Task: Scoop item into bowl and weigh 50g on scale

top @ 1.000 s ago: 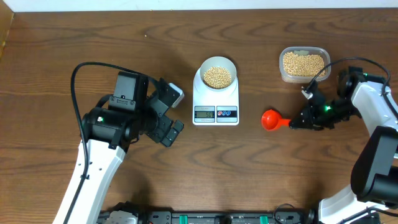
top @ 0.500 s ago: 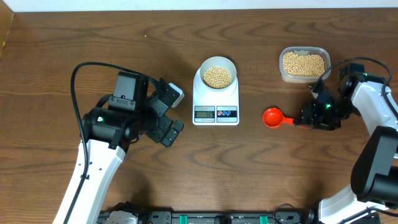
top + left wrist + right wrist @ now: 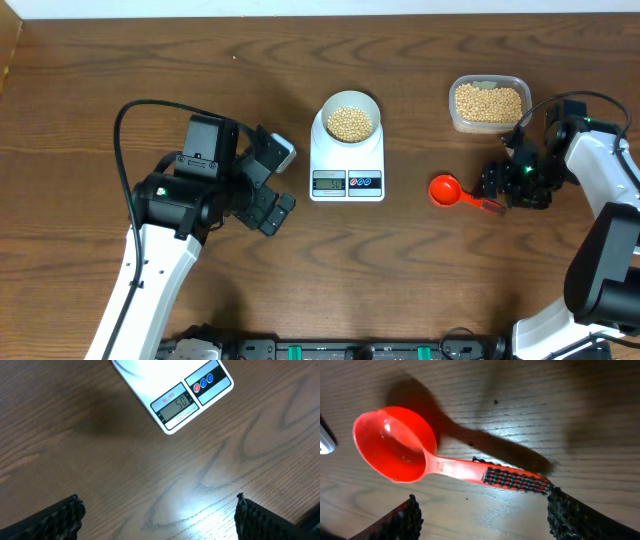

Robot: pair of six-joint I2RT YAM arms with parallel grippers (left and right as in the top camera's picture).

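The pale bowl [image 3: 349,120] stands on the white scale [image 3: 347,170] and holds a heap of beige beans [image 3: 349,123]. In the left wrist view the scale's display [image 3: 177,405] reads 50. A red scoop [image 3: 446,189] lies empty on the table right of the scale. My right gripper [image 3: 497,192] is open over the handle end; the ribbed handle [image 3: 512,479] lies just beyond the fingertips, near the right finger [image 3: 572,517]. Nothing sits between the fingers of my right gripper [image 3: 480,515]. My left gripper [image 3: 285,183] hangs open left of the scale, and in its own view the left gripper [image 3: 160,517] is empty.
A clear plastic tub [image 3: 488,103] of beans sits at the back right, just behind the right arm. Bare wood shows between scale and scoop, and along the front of the table. The left arm's black cable loops at the left.
My right gripper has opened and let go of the red scoop, which now lies on the table slightly further right. The left arm, the scale and the bowl have not moved.
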